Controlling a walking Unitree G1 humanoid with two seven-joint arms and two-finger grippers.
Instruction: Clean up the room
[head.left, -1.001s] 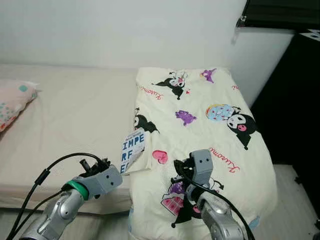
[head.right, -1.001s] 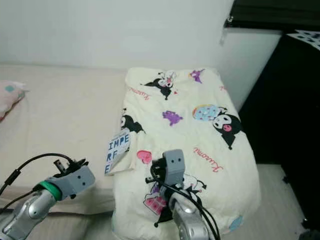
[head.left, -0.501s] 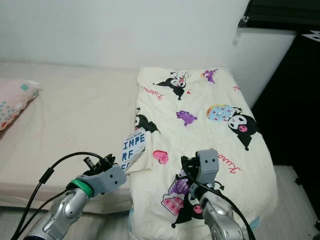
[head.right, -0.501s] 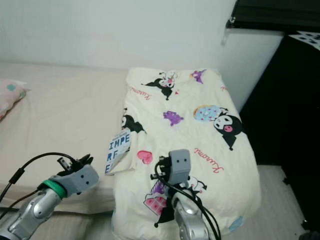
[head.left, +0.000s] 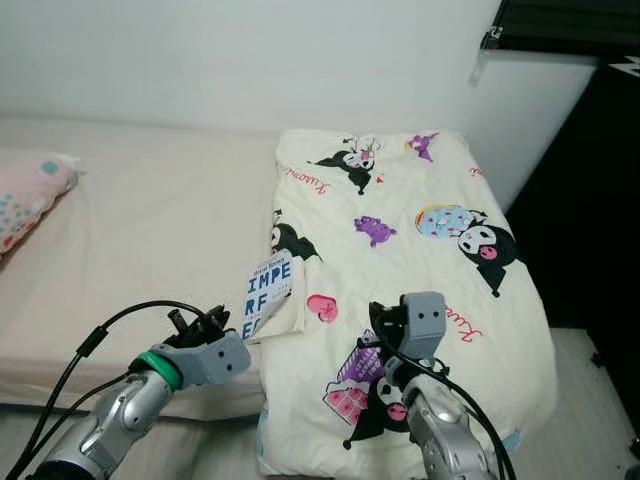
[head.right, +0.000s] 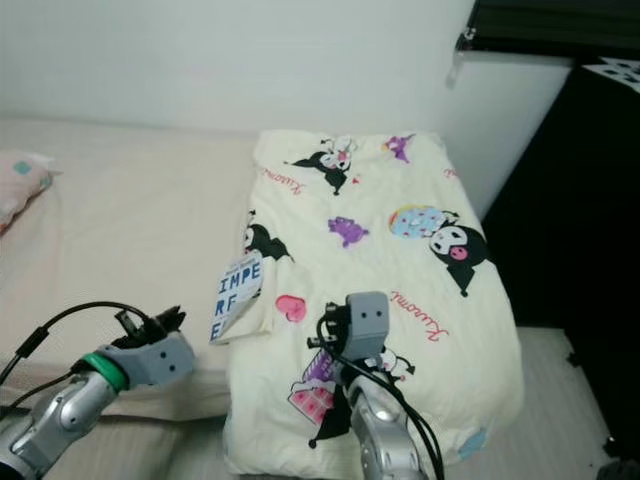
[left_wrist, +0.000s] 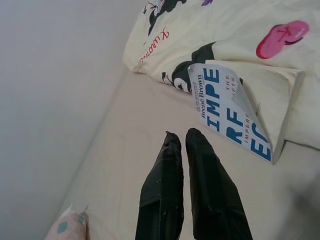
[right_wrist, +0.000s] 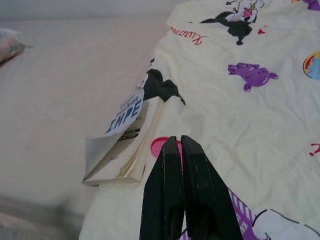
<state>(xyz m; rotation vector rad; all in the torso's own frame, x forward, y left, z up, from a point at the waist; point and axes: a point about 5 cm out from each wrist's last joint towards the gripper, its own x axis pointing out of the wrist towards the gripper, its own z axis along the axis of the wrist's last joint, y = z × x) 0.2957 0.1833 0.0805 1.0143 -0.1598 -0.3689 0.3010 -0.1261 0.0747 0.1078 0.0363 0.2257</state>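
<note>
We're looking at a paperback book on the bed, leaning on the folded cartoon quilt. Light, floppy cover curling: grip near the spine. Left gripper and right gripper both clenched, empty.

"Brené Brown", "IMPE" on book

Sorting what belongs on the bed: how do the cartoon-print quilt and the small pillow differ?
The quilt is pale yellow with black and purple cartoon figures; the pillow is pink with teal dots. The quilt covers the bed's right side and drapes over its front edge; the pillow sits at the far left, cut off by the frame. A paperback book leans on the quilt's edge; nothing rests on the pillow. Both lie on the beige mattress.
</note>
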